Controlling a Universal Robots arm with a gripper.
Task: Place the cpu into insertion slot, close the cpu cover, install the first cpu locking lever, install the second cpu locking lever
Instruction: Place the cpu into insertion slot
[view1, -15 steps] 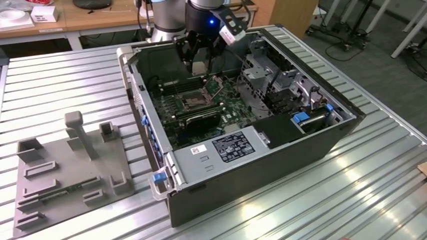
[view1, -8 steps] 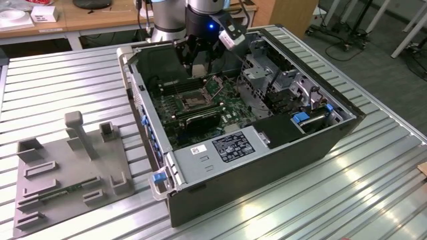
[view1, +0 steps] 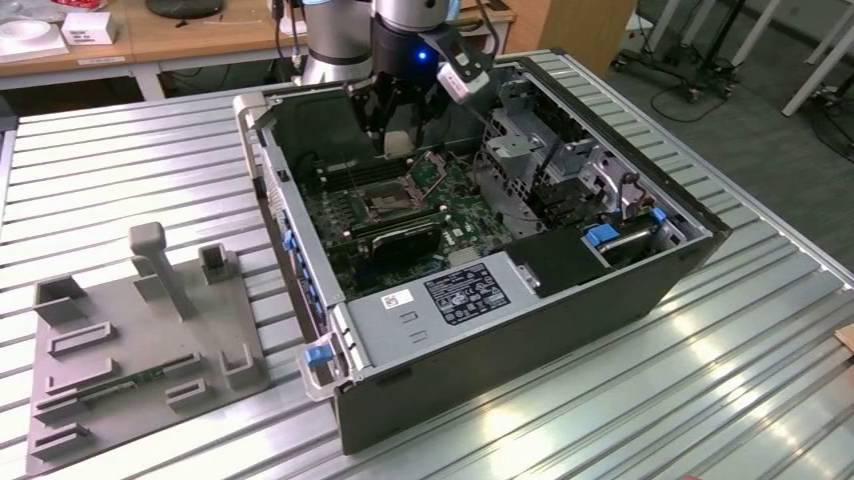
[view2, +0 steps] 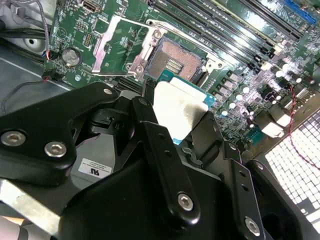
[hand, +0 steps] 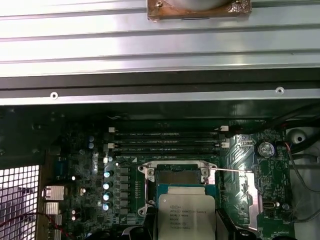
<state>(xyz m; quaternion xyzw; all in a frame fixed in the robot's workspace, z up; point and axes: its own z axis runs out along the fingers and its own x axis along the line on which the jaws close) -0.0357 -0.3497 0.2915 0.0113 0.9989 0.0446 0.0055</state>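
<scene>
**Exterior view.** At the exterior view's left, a grey fixture tray (view1: 134, 345) with upright holders is seen lying on the ribbed metal counter (view1: 120, 170). To its right, an open computer case (view1: 534, 330) is set on the same counter, with its green motherboard (view1: 447, 215) exposed. The robot arm (view1: 387, 40) is seen reaching into the case from the far side. The end effector (view1: 396, 150) is held over the board, near the insertion slot (view1: 384, 205). Toward the exterior view's right, a metal drive cage (view1: 527, 150) is mounted inside the case.

**Second wrist view.** The cpu (view2: 182, 102) is shown clamped by its edges between the black fingers (view2: 150, 125) of the end effector, which is closed on the chip and on nothing else. The insertion slot is seen just beyond the chip. Its golden-brown centre is uncovered, and the cpu is not seated in it. The cpu cover (view2: 117, 42) is shown standing open, folded back beside the slot.

**First wrist view.** The cpu, with its pale metal face toward the camera, is pictured overlapping the near edge of the slot. The long memory slots (hand: 165, 141) are ranged beyond it. Whether the chip is touching the socket rim cannot be told.
</scene>
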